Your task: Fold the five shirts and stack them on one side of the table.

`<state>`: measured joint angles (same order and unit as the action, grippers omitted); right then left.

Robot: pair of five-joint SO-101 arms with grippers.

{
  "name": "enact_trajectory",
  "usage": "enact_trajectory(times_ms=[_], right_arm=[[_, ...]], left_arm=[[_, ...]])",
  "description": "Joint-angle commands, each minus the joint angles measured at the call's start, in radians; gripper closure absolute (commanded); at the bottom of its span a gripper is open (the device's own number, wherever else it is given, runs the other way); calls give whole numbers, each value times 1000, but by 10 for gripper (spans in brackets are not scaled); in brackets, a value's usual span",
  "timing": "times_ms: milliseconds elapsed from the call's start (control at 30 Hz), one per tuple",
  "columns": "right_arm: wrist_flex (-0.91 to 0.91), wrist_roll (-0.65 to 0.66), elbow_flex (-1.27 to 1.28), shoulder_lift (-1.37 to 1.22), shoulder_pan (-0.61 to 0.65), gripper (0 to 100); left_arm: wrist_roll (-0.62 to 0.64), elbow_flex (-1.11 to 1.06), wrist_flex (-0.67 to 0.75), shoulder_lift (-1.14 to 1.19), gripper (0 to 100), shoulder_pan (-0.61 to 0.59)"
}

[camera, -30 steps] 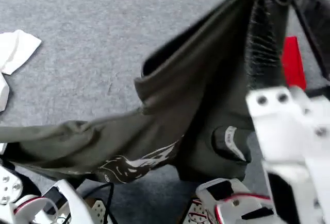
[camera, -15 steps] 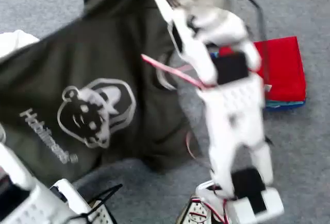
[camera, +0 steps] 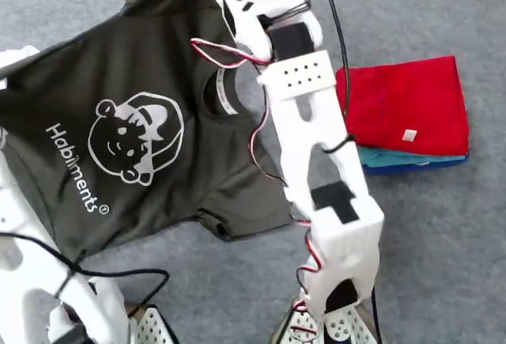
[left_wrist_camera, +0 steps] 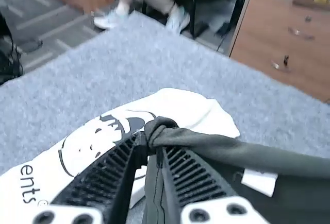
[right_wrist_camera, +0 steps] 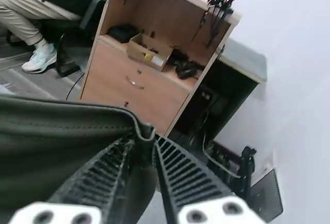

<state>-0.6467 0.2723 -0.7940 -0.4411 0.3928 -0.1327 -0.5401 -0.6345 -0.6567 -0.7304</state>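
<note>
As its wrist view shows, the left tool is clamped on a bunched edge of the green shirt. The right tool pinches another hem the same way. From above, the green shirt spreads print-up between the two arms, its far edge cut off at the top; whether it rests on the bench is hard to tell. At the right, a red shirt lies folded on a teal shirt. Beneath the left tool lies a white shirt, mostly covered from above.
</note>
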Motion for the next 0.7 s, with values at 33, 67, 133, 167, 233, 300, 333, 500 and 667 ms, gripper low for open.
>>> enact_trajectory(times_ms=[33,67,133,167,233,300,333,500,667], right_arm=[[-129,-40,-186,-42,-13,996],[-161,-46,-208,-53,-13,996],[-222,-43,-242,-71,-13,996],[-250,-40,-252,-77,-13,996],[-307,-35,-274,-87,-13,996],[-348,-35,-285,-91,-13,996],[-358,-35,-288,-94,-13,996],[-361,-41,-289,-104,-8,996],[-345,-43,-289,-104,13,996]], left_arm=[[8,84,-40,35,982,8],[6,81,-48,35,982,8],[6,83,-68,35,982,5],[6,84,-77,35,982,-5],[6,94,-84,33,982,-37],[6,120,-87,33,982,-78],[6,133,-87,33,982,-106],[-11,187,-87,33,982,-160],[-49,150,-107,31,982,-101]])
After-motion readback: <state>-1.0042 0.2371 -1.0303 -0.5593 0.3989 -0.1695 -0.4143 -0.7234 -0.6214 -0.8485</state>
